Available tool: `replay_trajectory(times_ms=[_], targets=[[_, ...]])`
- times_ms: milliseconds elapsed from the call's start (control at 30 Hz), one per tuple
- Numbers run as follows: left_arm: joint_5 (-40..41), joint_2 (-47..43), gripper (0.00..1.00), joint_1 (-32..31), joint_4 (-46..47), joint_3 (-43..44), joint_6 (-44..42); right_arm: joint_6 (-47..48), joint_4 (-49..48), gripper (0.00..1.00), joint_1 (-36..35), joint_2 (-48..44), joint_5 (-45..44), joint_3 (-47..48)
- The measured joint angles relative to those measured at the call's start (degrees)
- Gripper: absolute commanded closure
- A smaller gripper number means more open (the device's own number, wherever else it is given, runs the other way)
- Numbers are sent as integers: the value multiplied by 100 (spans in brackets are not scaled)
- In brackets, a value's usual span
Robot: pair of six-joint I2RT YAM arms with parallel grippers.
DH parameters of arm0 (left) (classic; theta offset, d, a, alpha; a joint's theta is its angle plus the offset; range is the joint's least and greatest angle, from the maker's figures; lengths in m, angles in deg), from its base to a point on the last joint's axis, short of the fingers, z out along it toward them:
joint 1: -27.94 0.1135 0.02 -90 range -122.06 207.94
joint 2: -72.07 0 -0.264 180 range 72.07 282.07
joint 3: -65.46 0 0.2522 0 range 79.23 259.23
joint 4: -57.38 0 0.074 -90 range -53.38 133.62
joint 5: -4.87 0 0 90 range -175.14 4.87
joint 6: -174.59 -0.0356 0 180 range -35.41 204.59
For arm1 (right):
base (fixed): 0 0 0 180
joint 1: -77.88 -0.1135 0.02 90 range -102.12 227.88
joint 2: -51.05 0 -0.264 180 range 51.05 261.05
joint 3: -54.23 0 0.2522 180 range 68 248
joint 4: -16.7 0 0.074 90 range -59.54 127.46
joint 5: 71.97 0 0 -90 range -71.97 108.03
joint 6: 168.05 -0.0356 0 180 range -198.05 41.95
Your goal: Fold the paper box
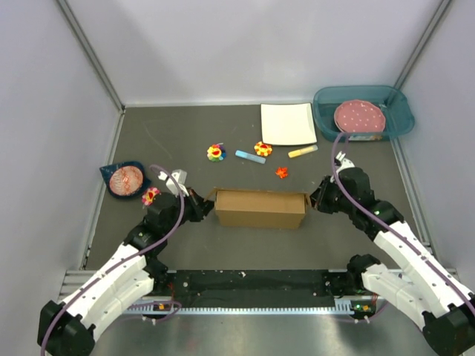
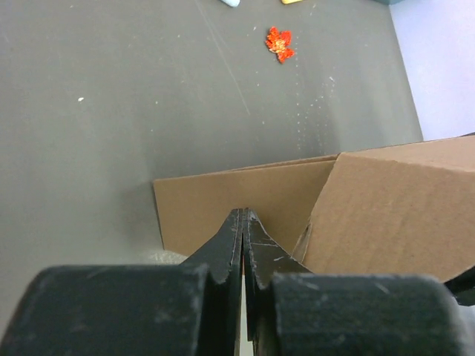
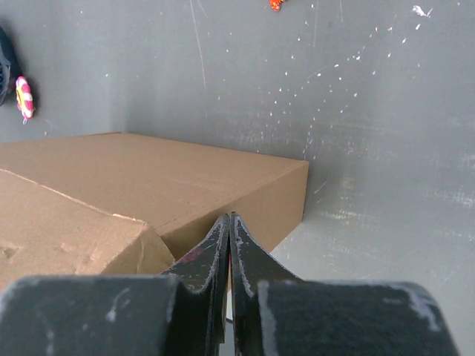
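We see the paper box, plain brown corrugated cardboard with matte faces and crisp creased edges, lying on the dark grey bench between the two sets of fingers, its long low body spanning from one set to the other. The left fingers, black and scuffed, taper to wedge tips pressed flat together with nothing we can see between them. Their tips sit right at the box's left end, where a flat panel lies just ahead of them and a tilted flap rises to their right. The right fingers are likewise closed tip to tip, gripping nothing that shows, and they appear to touch the box's other end just below a sharp folded corner, with the smooth top spreading ahead and to their left. Well beyond the left fingers lies a small red-orange leaf-shaped piece. Far past the right fingers sit a white square plate and a translucent teal tub holding a pink speckled disc.
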Motion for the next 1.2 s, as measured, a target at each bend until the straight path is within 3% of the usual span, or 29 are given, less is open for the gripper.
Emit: replay_trajectory(times_ms=[167, 367, 467, 500, 600, 700, 1033, 1200], targets=[[455, -216, 90, -66, -632, 2, -35, 101, 39, 100, -57, 59, -94, 4], [1620, -446, 74, -68, -1788, 249, 55, 321, 883, 90, -72, 109, -870, 590], [2173, -603, 68, -68, -2216, 444, 155, 461, 1231, 74, -72, 94, -1368, 1104], [2356, -654, 64, -68, -2343, 507, 208, 516, 1320, 62, -72, 61, -1510, 1248], [2850, -811, 55, -68, -2706, 697, 409, 723, 1510, 42, -72, -223, -1690, 1565], [3239, -1029, 46, -68, -3018, 857, 575, 962, 1587, 32, -72, -632, -1543, 1766], [3923, -1665, 36, -68, -3421, 1626, 581, 1888, 1733, 35, -74, -992, 92, 1709], [3742, -1827, 33, -68, -3327, 1738, 286, 2118, 1832, 38, -155, -938, 525, 1561]])
